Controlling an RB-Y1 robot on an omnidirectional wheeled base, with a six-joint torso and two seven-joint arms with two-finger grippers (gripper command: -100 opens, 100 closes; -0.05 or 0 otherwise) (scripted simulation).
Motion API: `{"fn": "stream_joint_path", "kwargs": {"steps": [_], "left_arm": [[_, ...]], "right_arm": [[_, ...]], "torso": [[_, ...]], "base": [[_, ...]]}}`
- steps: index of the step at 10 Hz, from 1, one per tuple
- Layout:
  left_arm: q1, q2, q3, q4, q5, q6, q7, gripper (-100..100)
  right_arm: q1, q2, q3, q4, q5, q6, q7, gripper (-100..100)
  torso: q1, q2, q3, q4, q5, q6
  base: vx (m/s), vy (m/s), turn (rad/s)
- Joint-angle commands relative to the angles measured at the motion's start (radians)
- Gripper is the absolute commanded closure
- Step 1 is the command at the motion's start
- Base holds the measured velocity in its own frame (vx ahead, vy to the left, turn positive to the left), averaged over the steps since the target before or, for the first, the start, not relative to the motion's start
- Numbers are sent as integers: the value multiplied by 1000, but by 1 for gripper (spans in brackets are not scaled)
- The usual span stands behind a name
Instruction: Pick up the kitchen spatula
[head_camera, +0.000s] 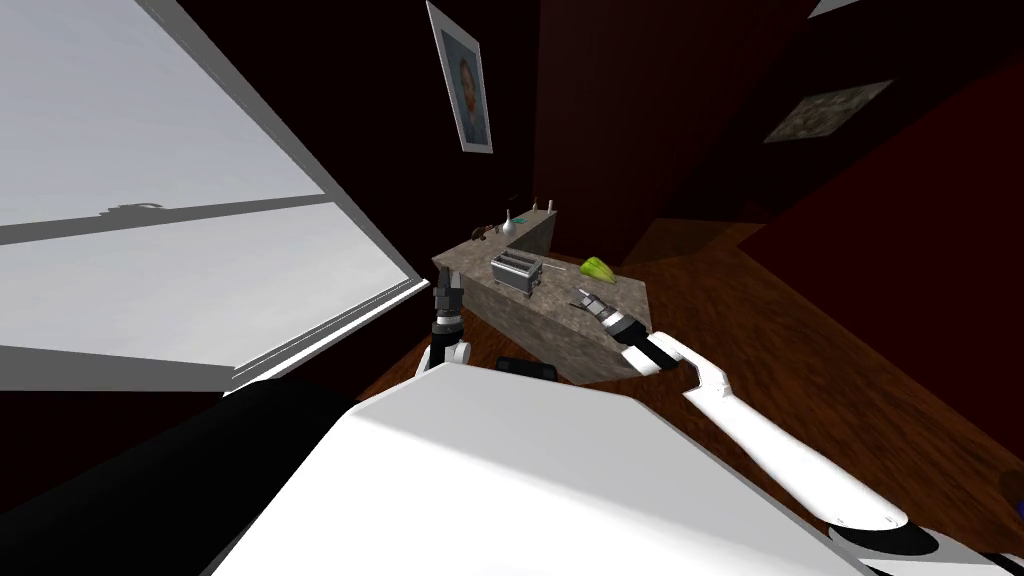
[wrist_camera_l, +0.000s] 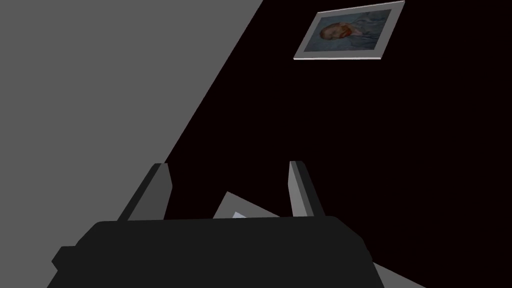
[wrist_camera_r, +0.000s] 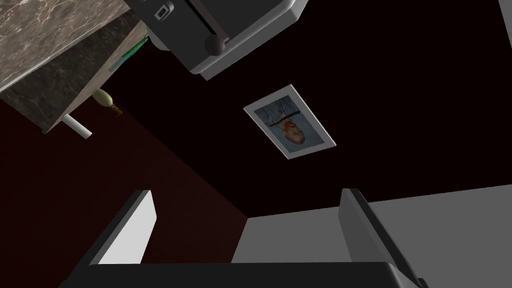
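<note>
A thin pale utensil (head_camera: 556, 267), likely the spatula, lies on the stone counter (head_camera: 600, 335) between a silver toaster (head_camera: 516, 272) and a green object (head_camera: 599, 269). My right gripper (head_camera: 583, 299) hovers over the counter's near part, just short of the utensil. It is open (wrist_camera_r: 247, 225) with nothing between its fingers, and the toaster (wrist_camera_r: 220, 30) shows close ahead of it. My left gripper (head_camera: 447, 285) stands upright at the counter's left corner, open (wrist_camera_l: 227, 192) and empty.
Several small bottles (head_camera: 509, 224) and a teal item (head_camera: 521, 220) stand at the counter's far end. A large window (head_camera: 150, 230) runs along the left. Dark red walls close in behind and to the right, with wooden floor (head_camera: 800, 350) beside the counter.
</note>
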Motion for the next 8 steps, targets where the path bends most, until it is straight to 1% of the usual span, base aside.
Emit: {"fn": "stream_joint_path", "kwargs": {"steps": [1, 2, 3, 4, 5, 6, 7, 8], "left_arm": [[0, 0, 0, 0, 0, 0, 0, 0], [0, 0, 0, 0, 0, 0, 0, 0], [0, 0, 0, 0, 0, 0, 0, 0], [0, 0, 0, 0, 0, 0, 0, 0], [0, 0, 0, 0, 0, 0, 0, 0], [0, 0, 0, 0, 0, 0, 0, 0], [0, 0, 0, 0, 0, 0, 0, 0], [0, 0, 0, 0, 0, 0, 0, 0]], "right_arm": [[-7, -43, 13, 16, 11, -4, 2, -100], [-21, -78, 38, 52, 33, -14, 3, -100], [-21, -101, 38, 52, 33, -14, 3, -100], [-33, -135, 63, 88, 57, -26, 4, -100], [-33, -157, 63, 88, 57, -26, 4, -100], [-44, -193, 87, 125, 82, -40, 4, -100], [-44, -212, 87, 125, 82, -40, 4, -100], [-52, -249, 111, 162, 108, -56, 4, -100]], "torso": [[0, 0, 0, 0, 0, 0], [0, 0, 0, 0, 0, 1], [0, 0, 0, 0, 0, 0], [0, 0, 0, 0, 0, 1], [0, 0, 0, 0, 0, 0], [0, 0, 0, 0, 0, 1], [0, 0, 0, 0, 0, 0], [0, 0, 0, 0, 0, 1]], "base": [[1, 7, 115], [3, 11, 199], [2, 6, 97], [2, 11, 182], [2, 6, 104], [4, 12, 164], [3, 6, 125], [2, 12, 207]]}}
